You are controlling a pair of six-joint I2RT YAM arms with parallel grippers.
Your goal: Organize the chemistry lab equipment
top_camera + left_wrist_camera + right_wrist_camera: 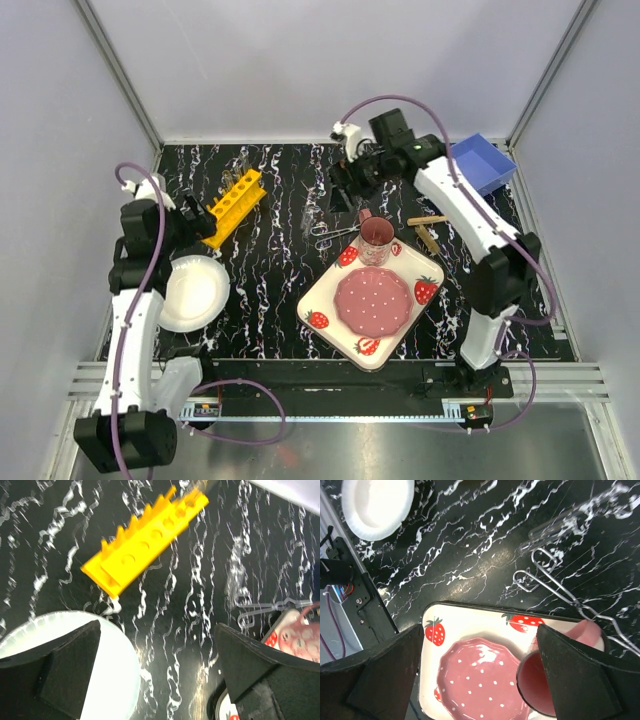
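The yellow rack (pixel 235 204) lies at the back left of the black marbled table, and it also shows in the left wrist view (pixel 145 545). The metal scissors (pixel 334 234) lie just left of the pink mug (pixel 377 239). They also show in the right wrist view (pixel 560 587), with a thin clear tube (pixel 555 525) beyond them. The wooden clamp and stick (pixel 428 230) lie right of the mug. My left gripper (pixel 157 675) is open and empty, above the table between the rack and the white plate. My right gripper (pixel 477 675) is open and empty, high above the tray's far end.
The white plate (pixel 193 292) sits at the left, under my left gripper's edge. The strawberry-print tray (pixel 330 300) holds a pink dotted dish (pixel 372 302) and the mug. A blue bin (pixel 482 163) stands at the back right. Walls enclose the table.
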